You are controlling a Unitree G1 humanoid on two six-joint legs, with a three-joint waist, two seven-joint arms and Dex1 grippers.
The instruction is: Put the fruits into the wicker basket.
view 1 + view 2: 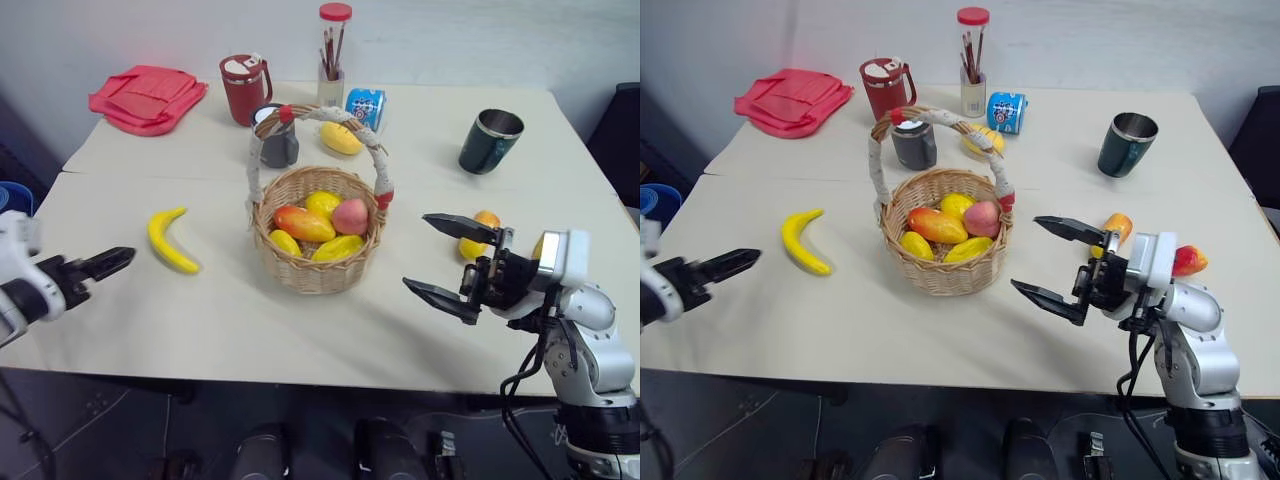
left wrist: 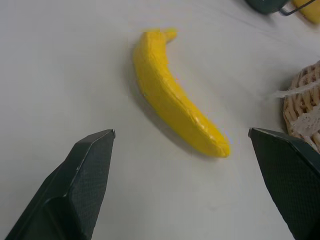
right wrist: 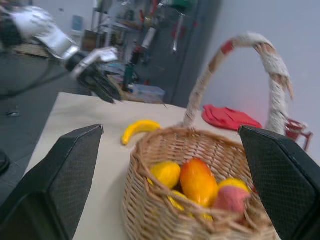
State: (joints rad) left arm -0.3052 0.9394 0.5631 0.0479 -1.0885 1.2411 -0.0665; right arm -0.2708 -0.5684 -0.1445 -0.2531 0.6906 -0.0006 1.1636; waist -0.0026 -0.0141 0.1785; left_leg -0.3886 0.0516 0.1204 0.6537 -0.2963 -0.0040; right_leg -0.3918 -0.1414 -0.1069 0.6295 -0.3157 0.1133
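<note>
The wicker basket [image 1: 316, 274] stands mid-table and holds several fruits, among them an orange-red mango [image 1: 303, 223] and a pink one [image 1: 350, 215]. A yellow banana [image 1: 172, 240] lies on the table to its left. My left gripper [image 1: 110, 262] is open and empty, just short of the banana and pointing at it. A yellow mango [image 1: 341, 138] lies behind the basket. An orange-yellow fruit [image 1: 480, 232] lies to the basket's right, behind my right gripper [image 1: 415, 250], which is open and empty beside the basket. A red-orange fruit [image 1: 1188, 260] shows behind the right wrist.
A dark green cup [image 1: 490, 140] stands at the back right. Along the back are a red mug [image 1: 245, 88], a grey cup [image 1: 278, 143], a pencil jar [image 1: 333, 50], a blue can [image 1: 365, 105] and a red bag [image 1: 148, 97].
</note>
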